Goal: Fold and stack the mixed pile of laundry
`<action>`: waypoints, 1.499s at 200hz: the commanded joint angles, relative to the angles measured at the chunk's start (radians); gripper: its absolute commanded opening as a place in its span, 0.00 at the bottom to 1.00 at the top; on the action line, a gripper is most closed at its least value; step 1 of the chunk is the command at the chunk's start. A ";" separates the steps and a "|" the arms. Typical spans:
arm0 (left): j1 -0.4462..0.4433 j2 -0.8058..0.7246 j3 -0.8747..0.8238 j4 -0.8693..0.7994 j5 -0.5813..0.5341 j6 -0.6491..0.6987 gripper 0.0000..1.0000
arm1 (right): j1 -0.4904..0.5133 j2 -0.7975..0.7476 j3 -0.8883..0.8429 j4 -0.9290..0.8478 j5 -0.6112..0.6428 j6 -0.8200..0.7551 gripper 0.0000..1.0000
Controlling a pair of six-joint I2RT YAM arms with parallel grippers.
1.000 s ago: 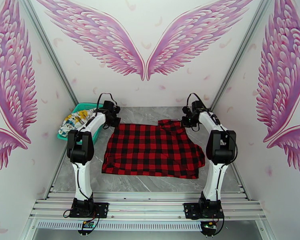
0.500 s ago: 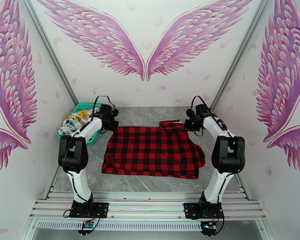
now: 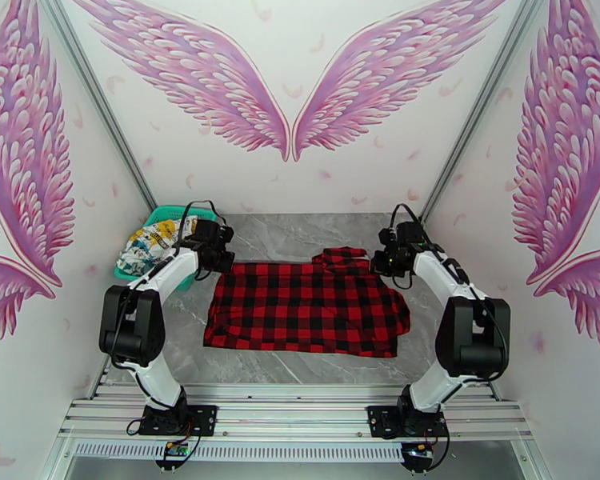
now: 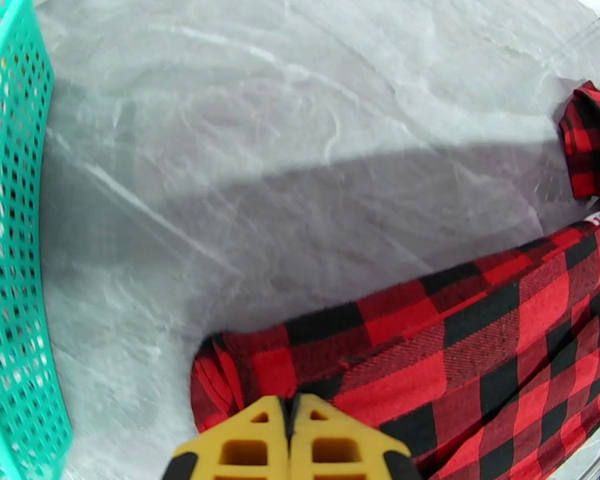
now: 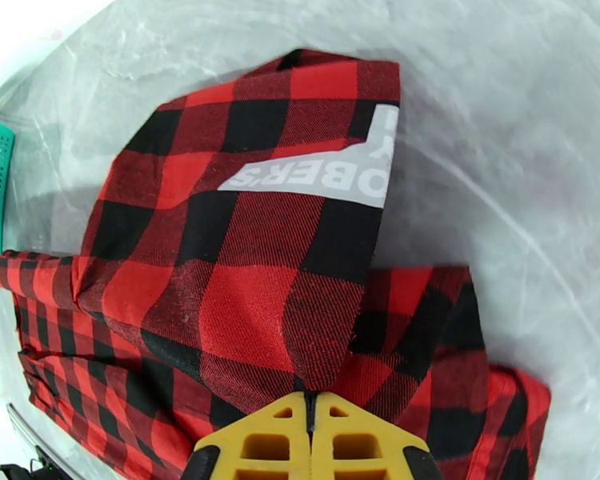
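The red-and-black plaid garment (image 3: 304, 310) lies spread on the grey marble table. My left gripper (image 3: 221, 262) is shut on its far left corner, where the yellow fingers (image 4: 256, 438) pinch the bunched cloth (image 4: 492, 314). At the far right corner my right gripper (image 3: 380, 263) is shut on the plaid (image 5: 244, 282), below a folded flap with white lettering (image 5: 316, 176). The white cartoon-print garment (image 3: 152, 238) sits crumpled in the basket at the left.
A teal mesh basket (image 3: 174, 210) stands at the table's far left, and its wall (image 4: 12, 234) is close beside my left gripper. Bare marble (image 3: 292, 232) lies beyond the plaid. Winged walls close in the sides and the back.
Both grippers have drawn the plaid's far edge a little toward the near side. Both elbows have swung outward and lower.
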 commanded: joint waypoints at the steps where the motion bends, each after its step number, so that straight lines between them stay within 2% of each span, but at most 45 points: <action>1: -0.017 -0.066 -0.084 0.034 -0.037 -0.036 0.00 | -0.011 -0.070 -0.091 0.054 0.040 0.085 0.00; 72: -0.050 -0.113 -0.288 0.109 -0.176 -0.166 0.00 | -0.011 -0.194 -0.362 0.163 0.085 0.212 0.00; 79: -0.051 -0.117 -0.302 0.114 -0.181 -0.176 0.05 | -0.010 -0.199 -0.385 0.178 0.082 0.228 0.00; 84: -0.051 -0.121 -0.311 0.120 -0.179 -0.179 0.11 | -0.009 -0.199 -0.399 0.188 0.077 0.237 0.05; 95: -0.051 -0.138 -0.325 0.131 -0.179 -0.195 0.38 | -0.008 -0.201 -0.427 0.205 0.074 0.260 0.21; 105: -0.051 -0.160 -0.335 0.140 -0.175 -0.206 0.55 | -0.006 -0.205 -0.448 0.219 0.061 0.274 0.37; 116: -0.051 -0.195 -0.340 0.141 -0.163 -0.213 0.62 | -0.006 -0.216 -0.456 0.213 0.064 0.281 0.43; 152: -0.053 -0.313 -0.302 0.095 -0.155 -0.220 0.62 | -0.002 -0.303 -0.430 0.145 0.093 0.265 0.48; 182: -0.100 -0.256 -0.222 0.100 -0.058 -0.203 0.55 | 0.028 -0.287 -0.361 0.136 0.096 0.239 0.55; 211: -0.196 -0.074 -0.089 0.109 -0.036 -0.174 0.50 | 0.052 -0.100 -0.182 0.109 0.118 0.192 0.61; 223: -0.218 -0.002 -0.041 0.111 -0.035 -0.180 0.47 | 0.063 -0.011 -0.098 0.109 0.129 0.159 0.62; 244: -0.245 0.089 -0.009 0.104 -0.033 -0.198 0.43 | 0.071 0.162 0.089 0.054 0.154 0.098 0.71; 275: -0.273 0.113 -0.043 0.121 -0.030 -0.227 0.40 | 0.079 0.379 0.327 -0.005 0.139 0.048 0.78; 300: -0.284 0.094 -0.111 0.137 -0.034 -0.243 0.40 | 0.122 0.529 0.521 -0.103 0.215 0.008 0.79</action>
